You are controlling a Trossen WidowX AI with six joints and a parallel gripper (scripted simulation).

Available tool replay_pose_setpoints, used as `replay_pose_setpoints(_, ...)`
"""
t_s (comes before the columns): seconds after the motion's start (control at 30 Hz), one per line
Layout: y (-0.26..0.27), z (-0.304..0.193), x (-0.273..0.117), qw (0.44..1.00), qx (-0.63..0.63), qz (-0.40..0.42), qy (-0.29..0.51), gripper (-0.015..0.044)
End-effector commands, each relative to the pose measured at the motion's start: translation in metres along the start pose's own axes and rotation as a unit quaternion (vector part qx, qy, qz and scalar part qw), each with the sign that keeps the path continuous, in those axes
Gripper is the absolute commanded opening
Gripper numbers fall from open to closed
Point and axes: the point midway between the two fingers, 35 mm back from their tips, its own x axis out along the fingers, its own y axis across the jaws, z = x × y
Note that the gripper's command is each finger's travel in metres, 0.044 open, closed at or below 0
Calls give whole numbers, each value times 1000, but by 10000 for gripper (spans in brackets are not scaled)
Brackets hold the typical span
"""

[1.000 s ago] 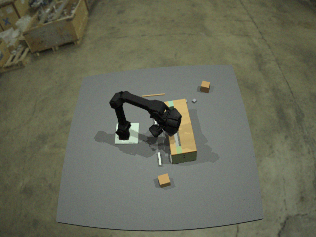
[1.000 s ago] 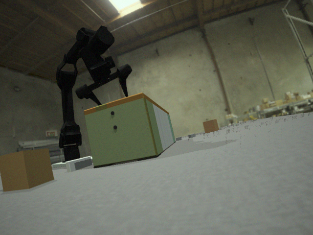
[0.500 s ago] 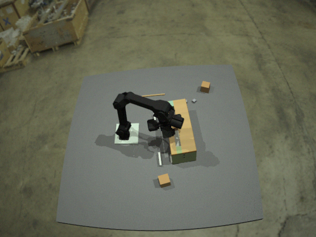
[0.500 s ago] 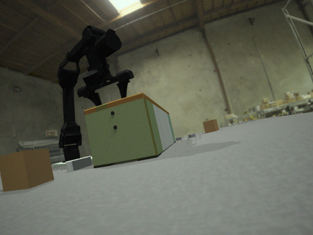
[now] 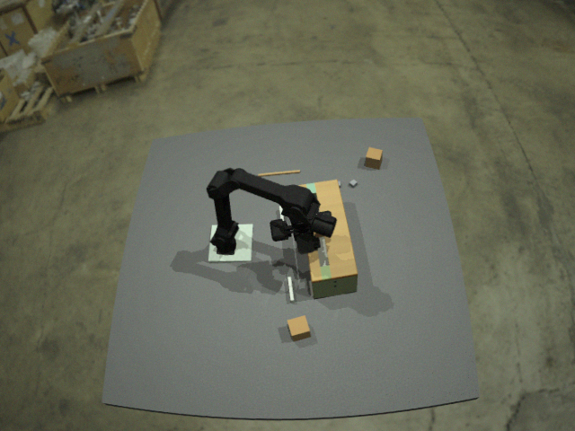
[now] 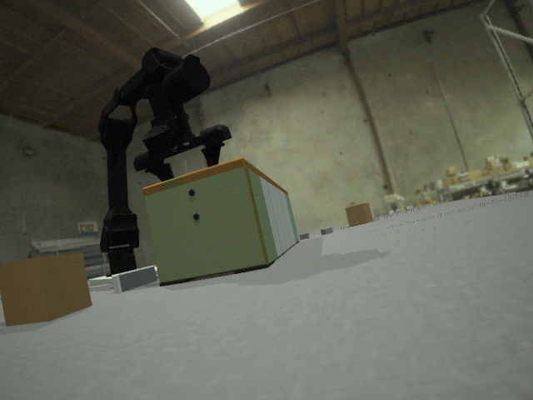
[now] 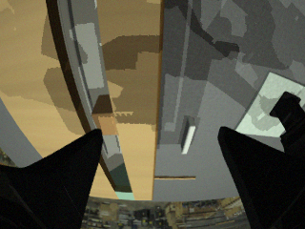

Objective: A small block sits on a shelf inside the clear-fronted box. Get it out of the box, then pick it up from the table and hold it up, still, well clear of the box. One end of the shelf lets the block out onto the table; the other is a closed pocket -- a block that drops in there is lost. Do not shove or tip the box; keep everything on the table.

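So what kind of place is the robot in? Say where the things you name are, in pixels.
It looks like a warehouse or big workshop: there's a bare concrete wall (image 6: 301, 107), a large wooden crate (image 5: 92, 69) on the floor, and shelves (image 6: 486, 182) piled with boxes far back.
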Motion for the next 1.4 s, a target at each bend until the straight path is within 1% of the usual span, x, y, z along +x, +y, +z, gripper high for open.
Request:
replay_pose_setpoints(0.0, 0, 4, 8, 1000, 4, -5, -1, 400)
replay_pose_setpoints(1.07, 0, 19, 58, 1000, 7, -12, 3, 400)
replay_pose_setpoints(1.13, 1, 17, 53, 1000, 3, -8, 4, 400)
replay_pose_setpoints(1.37, 1, 8, 56, 1000, 3, -9, 5, 400)
